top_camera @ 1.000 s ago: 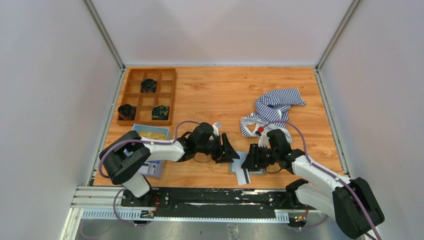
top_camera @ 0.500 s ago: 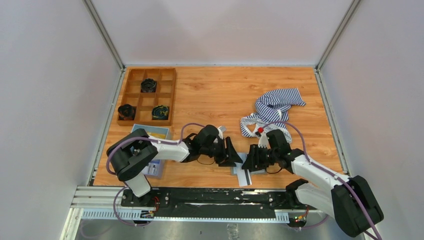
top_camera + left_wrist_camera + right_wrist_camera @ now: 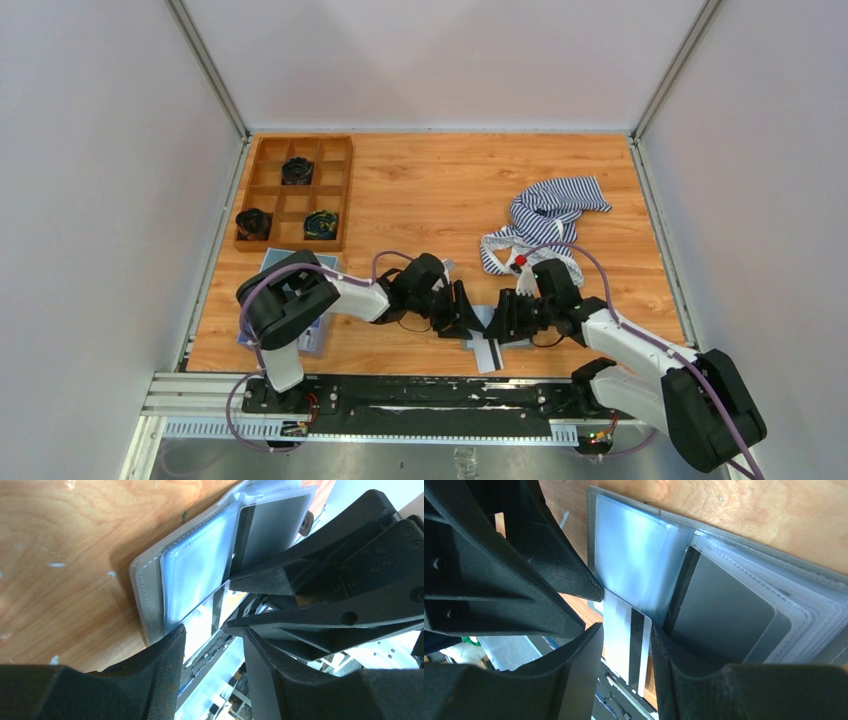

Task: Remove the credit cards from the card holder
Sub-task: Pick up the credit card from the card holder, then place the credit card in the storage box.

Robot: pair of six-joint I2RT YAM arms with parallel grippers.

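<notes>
No legible txt, nos., logos or labels in any view. Credit card (image 3: 626, 642) sticking out of card holder (image 3: 639, 555), by tabletop's near edge: dark stripe only, any print too blurred to read at this res.

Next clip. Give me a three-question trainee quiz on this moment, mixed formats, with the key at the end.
1. True or false: the card holder lies folded shut on the table.
2. Pick one. Seen from the top camera, the card with the black stripe sticks out of the card holder on its: A) near side, B) far side, C) left side.
3. Short answer: how many compartments of the wooden tray have something in them?

Key: 1. False, it lies open with its clear sleeves showing. 2. A. 3. Three.
</notes>
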